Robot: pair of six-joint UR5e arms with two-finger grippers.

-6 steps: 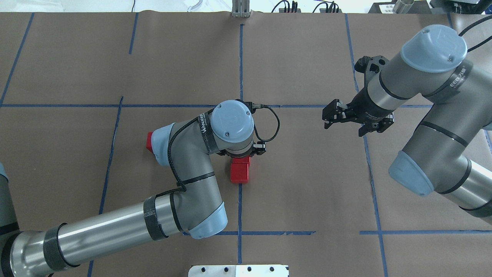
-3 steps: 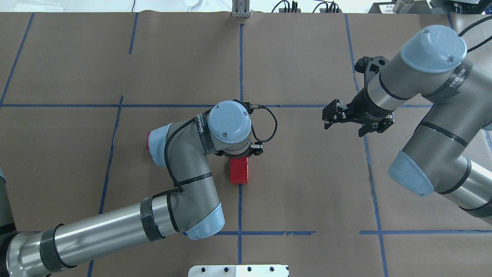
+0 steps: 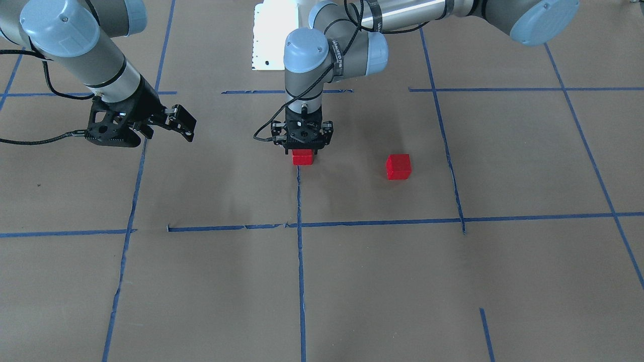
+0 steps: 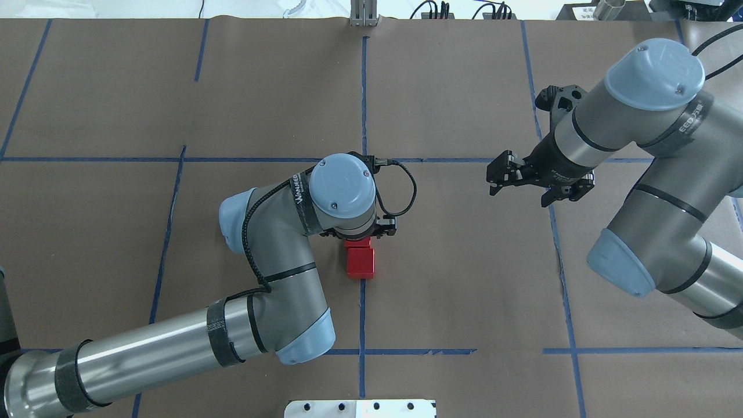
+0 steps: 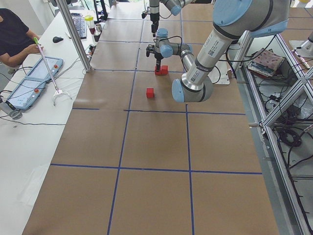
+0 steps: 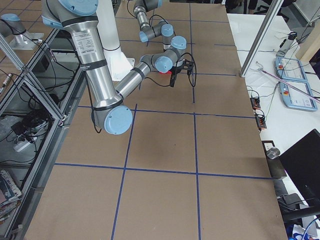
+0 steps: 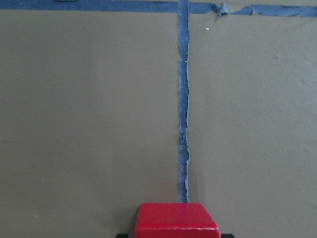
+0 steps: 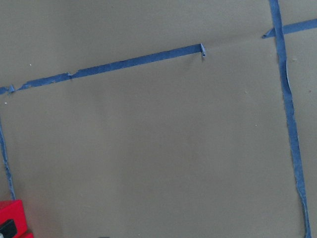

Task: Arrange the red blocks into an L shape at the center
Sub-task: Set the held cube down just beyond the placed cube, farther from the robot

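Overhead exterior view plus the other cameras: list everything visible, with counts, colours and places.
centre red blocks: two, red, touching in a row on the centre tape line
lone red block: one, red, apart on the robot's left side
table: one, brown paper cover
blue tape: grid lines across the table
base plate: one, white, at the robot's edge
operator: one, dark shirt, side bench
left gripper: black, opening around one centre block
right gripper: black, open, hovering on the robot's right
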